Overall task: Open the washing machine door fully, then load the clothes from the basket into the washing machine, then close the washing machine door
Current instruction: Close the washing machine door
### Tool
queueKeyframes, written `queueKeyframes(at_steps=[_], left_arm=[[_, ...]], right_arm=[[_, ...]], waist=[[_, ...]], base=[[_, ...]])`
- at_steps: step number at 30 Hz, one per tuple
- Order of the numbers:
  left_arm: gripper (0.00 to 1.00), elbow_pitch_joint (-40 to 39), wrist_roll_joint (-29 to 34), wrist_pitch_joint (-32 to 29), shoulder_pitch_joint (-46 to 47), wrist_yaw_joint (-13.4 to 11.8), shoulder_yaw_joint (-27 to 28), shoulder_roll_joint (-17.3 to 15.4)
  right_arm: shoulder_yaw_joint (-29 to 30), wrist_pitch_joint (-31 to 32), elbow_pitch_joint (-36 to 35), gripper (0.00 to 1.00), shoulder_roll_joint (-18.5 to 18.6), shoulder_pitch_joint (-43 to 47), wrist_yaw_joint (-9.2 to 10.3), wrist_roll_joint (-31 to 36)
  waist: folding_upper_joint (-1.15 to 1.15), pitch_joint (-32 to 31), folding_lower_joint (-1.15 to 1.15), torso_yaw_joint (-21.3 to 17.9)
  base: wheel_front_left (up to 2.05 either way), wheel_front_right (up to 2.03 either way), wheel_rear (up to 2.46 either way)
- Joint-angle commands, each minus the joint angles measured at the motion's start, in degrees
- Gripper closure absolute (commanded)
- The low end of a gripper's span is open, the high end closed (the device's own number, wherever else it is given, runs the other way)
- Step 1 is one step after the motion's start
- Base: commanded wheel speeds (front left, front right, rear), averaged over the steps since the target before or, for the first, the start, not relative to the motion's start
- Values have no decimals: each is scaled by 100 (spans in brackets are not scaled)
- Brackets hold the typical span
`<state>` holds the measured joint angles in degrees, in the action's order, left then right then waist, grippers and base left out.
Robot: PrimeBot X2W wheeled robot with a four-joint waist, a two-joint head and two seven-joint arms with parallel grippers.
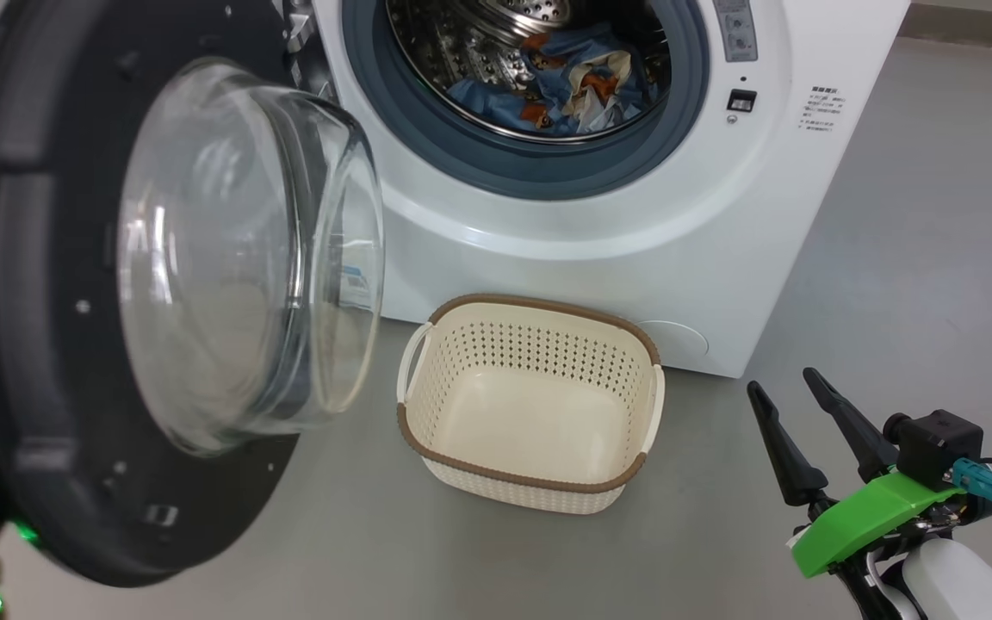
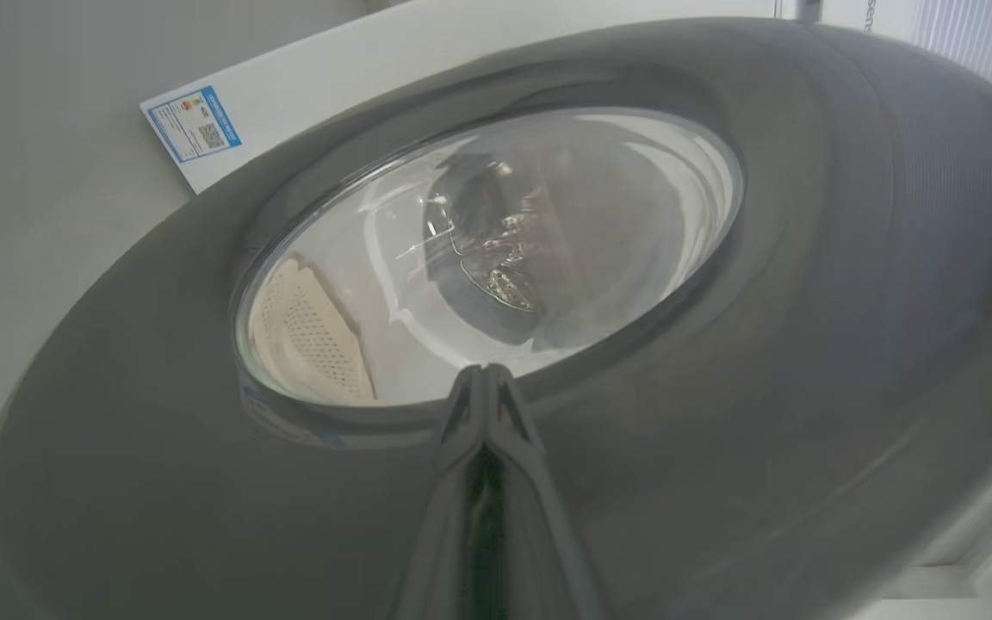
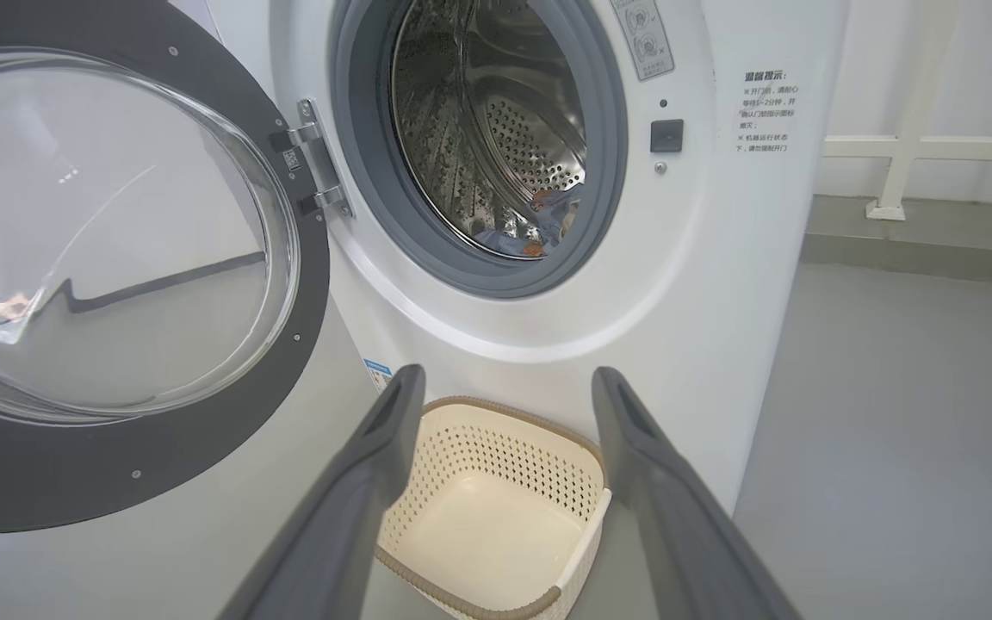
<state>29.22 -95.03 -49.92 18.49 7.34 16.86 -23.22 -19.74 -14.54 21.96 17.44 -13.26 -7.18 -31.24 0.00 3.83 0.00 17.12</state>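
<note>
**Door Swung Open, Clothes in Drum**

The washing machine door [image 1: 40, 362] is seen swung out at the left of the washing machine [image 1: 634, 258], its glass bowl turned towards the opening. The clothes [image 1: 561, 86] are found lying low in the steel drum. The basket [image 1: 530, 362] is set on the floor just before the machine, its bare cream bottom showing. The left claw [image 2: 483, 379] is pressed together, tips at the door's outer face; contact cannot be told. The right claw [image 1: 782, 381] is held apart, grasping nothing, right of the basket.
</note>
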Motion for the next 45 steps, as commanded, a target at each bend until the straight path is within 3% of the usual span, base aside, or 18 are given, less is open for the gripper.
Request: queueKeyframes(at_steps=[1, 5, 13, 23, 35, 45], left_arm=[[100, -232, 5, -133, 25, 14, 68, -110], [100, -655, -28, -395, -106, -86, -142, 44], [100, -1852, -97, -666, -459, -563, -467, 381], [100, -2611, -70, -518, -543, -787, -689, 818], [100, -2312, 236, 46, -93, -651, -683, 1066], [100, -1815, 466, 415, 378, -411, -754, 1250]], right_arm=[[-27, -46, -133, 0, 33, 44, -31, 13], [-4, -46, -161, 0, -69, 84, -31, 11], [67, -46, -190, 0, -225, 160, -31, 20], [183, -46, -224, 0, -311, 108, -31, 49], [202, -46, -223, 0, -421, -1, -31, 74], [214, -46, -222, 0, -498, -80, -31, 105]], waist=[[0, -27, 0, -21], [0, -83, 0, -121], [0, -137, 0, -584], [0, -58, 0, -1322], [0, 57, 0, -2197], [0, 126, 0, -2551]], base=[[0, 0, 0], [0, 0, 0], [0, 0, 0], [0, 0, 0], [0, 0, 0], [0, 0, 0]])
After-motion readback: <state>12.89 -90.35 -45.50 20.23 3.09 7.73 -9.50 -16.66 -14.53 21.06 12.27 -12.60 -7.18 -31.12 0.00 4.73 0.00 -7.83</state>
